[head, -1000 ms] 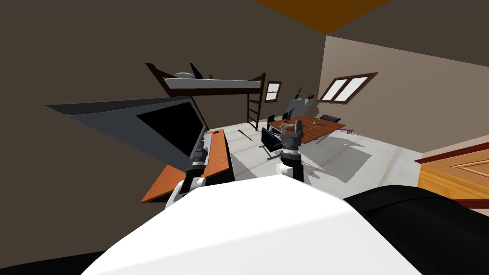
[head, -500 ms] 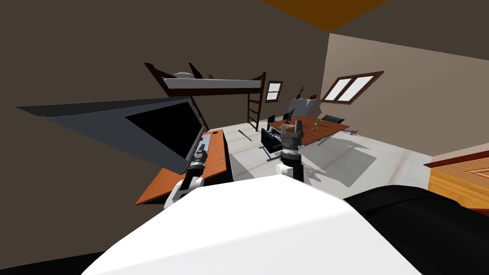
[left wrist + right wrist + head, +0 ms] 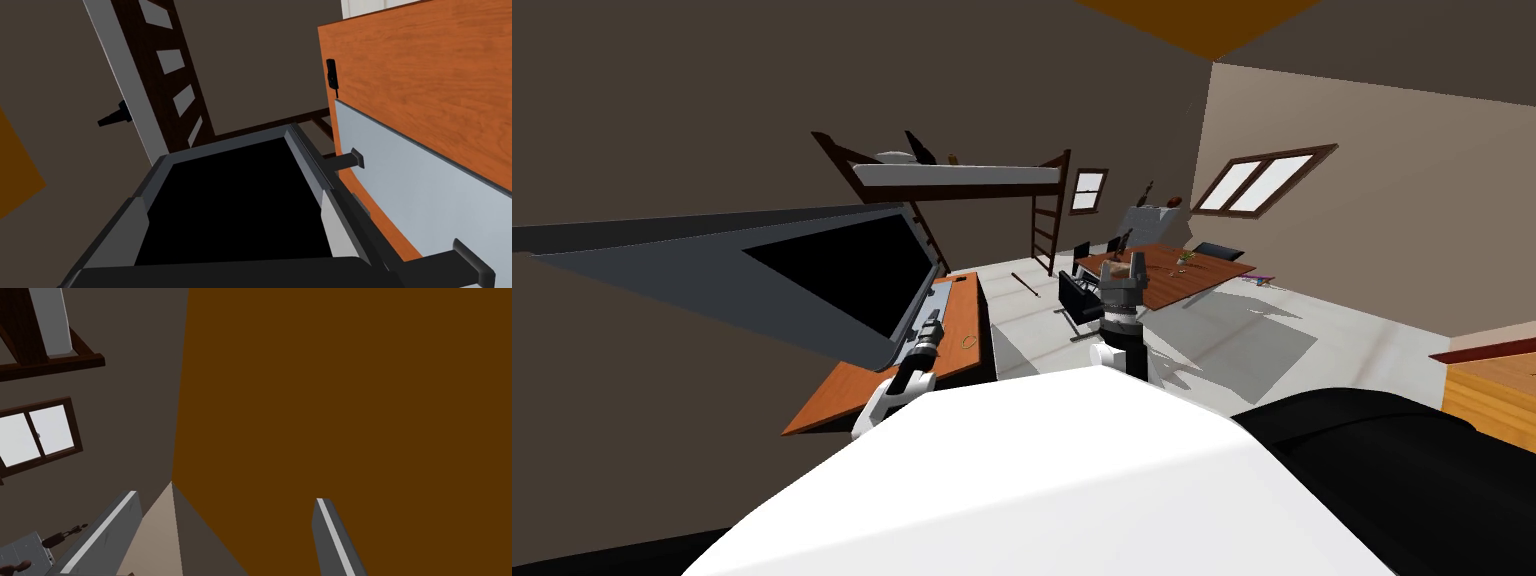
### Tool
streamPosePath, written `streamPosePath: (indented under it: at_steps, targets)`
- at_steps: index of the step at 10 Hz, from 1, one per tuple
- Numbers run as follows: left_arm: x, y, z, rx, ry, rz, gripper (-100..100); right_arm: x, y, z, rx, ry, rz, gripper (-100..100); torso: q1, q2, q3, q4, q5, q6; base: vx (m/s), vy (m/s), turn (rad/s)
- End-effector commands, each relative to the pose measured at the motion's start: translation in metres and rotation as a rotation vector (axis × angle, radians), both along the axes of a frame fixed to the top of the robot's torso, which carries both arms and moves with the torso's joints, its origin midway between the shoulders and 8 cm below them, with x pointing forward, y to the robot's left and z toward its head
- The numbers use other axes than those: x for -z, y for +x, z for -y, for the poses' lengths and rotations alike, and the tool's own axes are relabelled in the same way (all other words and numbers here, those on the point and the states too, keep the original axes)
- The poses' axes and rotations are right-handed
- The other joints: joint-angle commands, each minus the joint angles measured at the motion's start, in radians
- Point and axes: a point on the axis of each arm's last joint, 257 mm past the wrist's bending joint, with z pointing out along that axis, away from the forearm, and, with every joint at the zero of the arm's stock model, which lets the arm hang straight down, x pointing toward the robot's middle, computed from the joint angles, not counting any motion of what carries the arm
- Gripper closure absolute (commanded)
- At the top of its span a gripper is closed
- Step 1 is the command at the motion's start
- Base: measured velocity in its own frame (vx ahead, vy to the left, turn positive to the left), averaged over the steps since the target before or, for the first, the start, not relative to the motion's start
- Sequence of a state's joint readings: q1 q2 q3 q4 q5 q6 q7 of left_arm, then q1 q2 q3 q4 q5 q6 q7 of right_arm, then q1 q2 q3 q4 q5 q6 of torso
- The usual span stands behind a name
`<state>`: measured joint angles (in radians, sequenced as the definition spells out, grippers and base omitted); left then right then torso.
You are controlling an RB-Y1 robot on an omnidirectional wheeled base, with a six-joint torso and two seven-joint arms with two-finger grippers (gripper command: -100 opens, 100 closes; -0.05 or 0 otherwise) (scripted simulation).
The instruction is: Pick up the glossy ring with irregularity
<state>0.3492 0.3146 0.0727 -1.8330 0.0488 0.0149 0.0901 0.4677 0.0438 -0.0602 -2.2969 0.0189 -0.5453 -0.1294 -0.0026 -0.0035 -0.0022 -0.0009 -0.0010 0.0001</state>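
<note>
Fingers of the left gripper (image 3: 932,320) are standing spread apart, hovering low over the orange wooden desk (image 3: 852,385) and pointing along the wide black monitor (image 3: 842,270). The small yellowish ring (image 3: 971,340) is lying on the desk near those fingers, on their right-arm side. The right gripper (image 3: 1124,262) is pointing upward, fingers parted.

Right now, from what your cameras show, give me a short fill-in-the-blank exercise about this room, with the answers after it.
1. The small ring lies on the orange-brown ____ in front of the monitor.
2. The monitor's screen is plain ____.
3. The right gripper is raised with its fingers ____.
Missing words: desk; black; open.
</note>
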Motion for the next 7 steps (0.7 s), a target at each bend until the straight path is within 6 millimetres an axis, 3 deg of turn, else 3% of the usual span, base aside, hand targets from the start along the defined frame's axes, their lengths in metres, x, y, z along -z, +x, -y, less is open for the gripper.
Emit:
streamPosePath:
  at_steps: [1, 2, 7]
  targets:
    - [0.020, -0.001, -0.014, -0.030, -0.017, -0.062, -100, 0.000, 0.000, 0.000, 0.000, 0.000, 0.000, 0, 0.000, 0.000, 0.000, 0.000, 0.000, 0.000, 0.042, -0.046, 0.055]
    - [0.022, -0.001, -0.015, -0.033, -0.018, -0.073, -100, 0.000, 0.000, 0.000, 0.000, 0.000, 0.000, 0, 0.000, 0.000, 0.000, 0.000, 0.000, 0.000, 0.044, -0.054, 0.041]
    - [0.076, -0.007, -0.060, -0.134, -0.072, -0.240, -100, 0.000, 0.000, 0.000, 0.000, 0.000, 0.000, 0, -0.001, -0.001, -0.001, 0.000, 0.000, 0.000, 0.066, -0.077, 0.058]
